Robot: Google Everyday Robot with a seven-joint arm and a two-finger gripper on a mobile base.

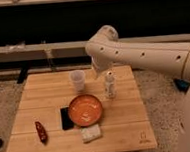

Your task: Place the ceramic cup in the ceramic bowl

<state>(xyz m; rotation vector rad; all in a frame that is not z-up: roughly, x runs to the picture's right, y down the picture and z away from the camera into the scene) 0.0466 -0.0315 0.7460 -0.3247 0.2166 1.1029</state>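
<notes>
The ceramic cup (pixel 78 80) is a small whitish-grey tumbler standing upright on the wooden table (pixel 40 95), towards the back middle. The ceramic bowl (pixel 85 110) is orange-red and shallow; it sits in front of the cup with nothing in it. My white arm reaches in from the right and bends down over the table. Its gripper (pixel 103 73) hangs just right of the cup, well above table level and apart from it.
A slim white bottle-shaped thing with dark marks (pixel 109 86) stands right of the cup, under the arm's end. A dark flat piece (pixel 65 118) lies left of the bowl, a pale sponge-like block (pixel 91 133) lies in front of it, and a red pepper-like thing (pixel 40 131) lies front left.
</notes>
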